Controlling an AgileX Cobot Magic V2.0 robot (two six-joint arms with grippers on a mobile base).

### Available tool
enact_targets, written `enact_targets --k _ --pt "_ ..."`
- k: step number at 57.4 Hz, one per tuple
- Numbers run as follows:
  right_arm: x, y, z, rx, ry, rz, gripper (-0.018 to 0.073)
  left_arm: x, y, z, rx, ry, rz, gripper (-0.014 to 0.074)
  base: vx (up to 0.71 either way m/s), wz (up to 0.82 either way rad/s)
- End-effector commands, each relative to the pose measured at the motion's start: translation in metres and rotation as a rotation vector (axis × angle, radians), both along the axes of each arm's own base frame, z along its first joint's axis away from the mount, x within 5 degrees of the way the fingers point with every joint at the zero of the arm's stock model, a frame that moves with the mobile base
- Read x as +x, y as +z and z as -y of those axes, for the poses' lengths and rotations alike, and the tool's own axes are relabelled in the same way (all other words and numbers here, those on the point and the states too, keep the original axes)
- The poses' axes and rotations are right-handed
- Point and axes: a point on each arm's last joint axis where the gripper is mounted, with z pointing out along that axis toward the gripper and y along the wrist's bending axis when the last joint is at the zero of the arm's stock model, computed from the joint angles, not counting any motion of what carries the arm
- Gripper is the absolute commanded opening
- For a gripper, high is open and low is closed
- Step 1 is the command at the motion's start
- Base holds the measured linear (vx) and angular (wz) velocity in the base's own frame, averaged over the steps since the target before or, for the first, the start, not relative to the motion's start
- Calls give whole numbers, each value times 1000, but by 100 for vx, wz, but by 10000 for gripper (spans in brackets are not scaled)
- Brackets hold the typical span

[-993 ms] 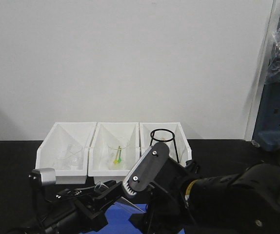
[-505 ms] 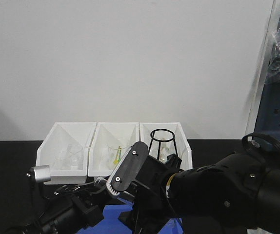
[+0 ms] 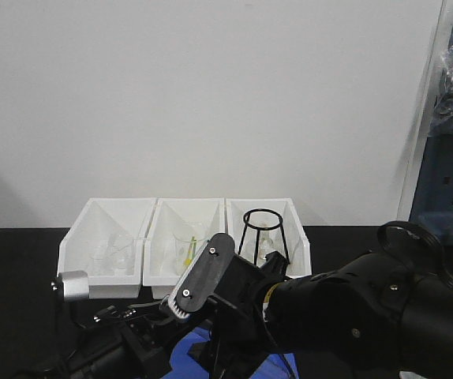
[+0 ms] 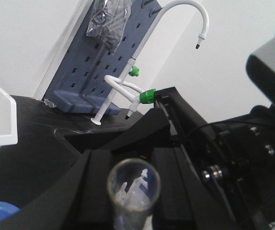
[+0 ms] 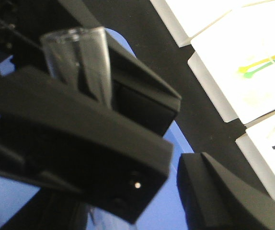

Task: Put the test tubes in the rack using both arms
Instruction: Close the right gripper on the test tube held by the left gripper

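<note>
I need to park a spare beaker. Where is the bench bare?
Bare black benchtop lies left of the three white bins, and right of them toward the blue pegboard. Front centre is crowded: left arm and right arm meet at a test tube over the blue mat.

No readable text, labels or numbers anywhere.

Clear test tube (image 5: 77, 55) sits btwn black gripper fingers (image 5: 80, 139) above blue mat (image 5: 176, 203); white bins (image 5: 209, 81) at top rt.
</note>
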Motion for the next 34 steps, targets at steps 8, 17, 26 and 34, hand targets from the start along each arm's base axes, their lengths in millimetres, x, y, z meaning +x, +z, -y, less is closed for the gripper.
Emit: enact_targets --k 8,17,26,34 --pt "-1 30 -1 93 0 101 380 -2 25 1 -104 -16 83 -4 0 0" --pt "-2 29 -1 112 -8 77 315 -2 25 1 -105 -17 83 -4 0 0" --pt "-3 29 -3 148 -21 48 225 -2 25 1 -105 -17 83 -1 0 0" --pt "-4 30 -3 167 -27 33 125 -2 25 1 -106 -15 83 17 0 0"
